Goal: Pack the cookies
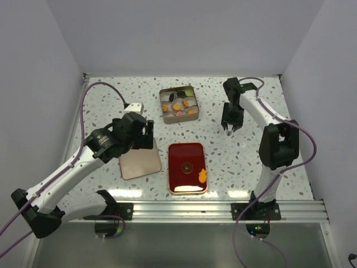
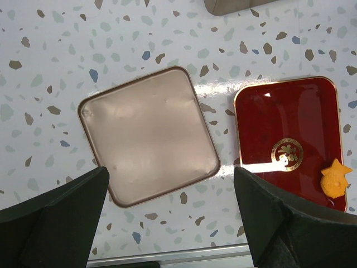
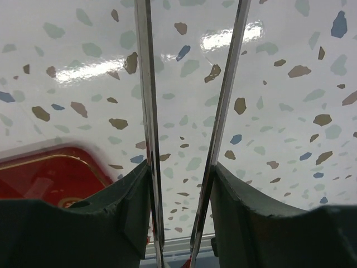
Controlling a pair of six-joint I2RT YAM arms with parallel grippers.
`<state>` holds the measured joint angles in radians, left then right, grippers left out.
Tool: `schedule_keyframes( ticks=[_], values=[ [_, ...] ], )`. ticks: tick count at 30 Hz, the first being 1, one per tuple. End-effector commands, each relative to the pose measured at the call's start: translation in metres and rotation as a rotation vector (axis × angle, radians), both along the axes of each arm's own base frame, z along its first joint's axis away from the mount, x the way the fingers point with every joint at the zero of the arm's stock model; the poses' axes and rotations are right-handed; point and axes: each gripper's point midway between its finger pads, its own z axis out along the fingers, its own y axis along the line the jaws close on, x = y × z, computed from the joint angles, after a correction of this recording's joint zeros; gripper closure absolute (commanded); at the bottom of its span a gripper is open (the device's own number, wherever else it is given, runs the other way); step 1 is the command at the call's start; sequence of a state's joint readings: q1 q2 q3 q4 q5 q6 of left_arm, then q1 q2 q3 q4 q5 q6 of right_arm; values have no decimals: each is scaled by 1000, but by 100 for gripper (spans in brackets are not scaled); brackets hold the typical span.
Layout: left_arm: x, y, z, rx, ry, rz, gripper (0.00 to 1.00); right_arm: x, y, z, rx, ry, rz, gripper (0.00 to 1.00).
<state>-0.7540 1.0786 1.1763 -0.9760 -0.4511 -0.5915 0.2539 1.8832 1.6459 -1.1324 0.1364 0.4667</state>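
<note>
One irregular orange cookie (image 1: pixel 202 175) (image 2: pixel 334 178) lies on the near right corner of the red tray (image 1: pixel 187 156) (image 2: pixel 290 117). Several more cookies (image 1: pixel 178 105), orange, pink, green and black, sit in the compartments of an open square tin (image 1: pixel 163 115) at the back. My left gripper (image 1: pixel 146 135) (image 2: pixel 170 223) hangs open and empty above the tin's flat lid (image 1: pixel 139 163) (image 2: pixel 148 134). Right of the tin, above the table, my right gripper (image 1: pixel 230 124) (image 3: pixel 181 206) is shut on the metal tongs (image 3: pixel 146 111), whose two arms stand a little apart with nothing between them.
The lid lies just left of the red tray, near the table's front edge. A metal rail (image 1: pixel 223 209) runs along that edge. White walls close in the table on the left, back and right. A corner of the red tray (image 3: pixel 50 173) shows in the right wrist view.
</note>
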Motion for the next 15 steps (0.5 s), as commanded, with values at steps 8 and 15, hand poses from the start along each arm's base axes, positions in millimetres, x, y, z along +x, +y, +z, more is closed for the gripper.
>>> schedule_keyframes(
  ticks=[8,15],
  values=[
    [2,0,9,-29,-19,31,0,-23,-5,-40,91,12,-60,56],
    [2,-1,8,-31,-17,29,0,-51,-8,-73,97,108,-71,39]
  ],
)
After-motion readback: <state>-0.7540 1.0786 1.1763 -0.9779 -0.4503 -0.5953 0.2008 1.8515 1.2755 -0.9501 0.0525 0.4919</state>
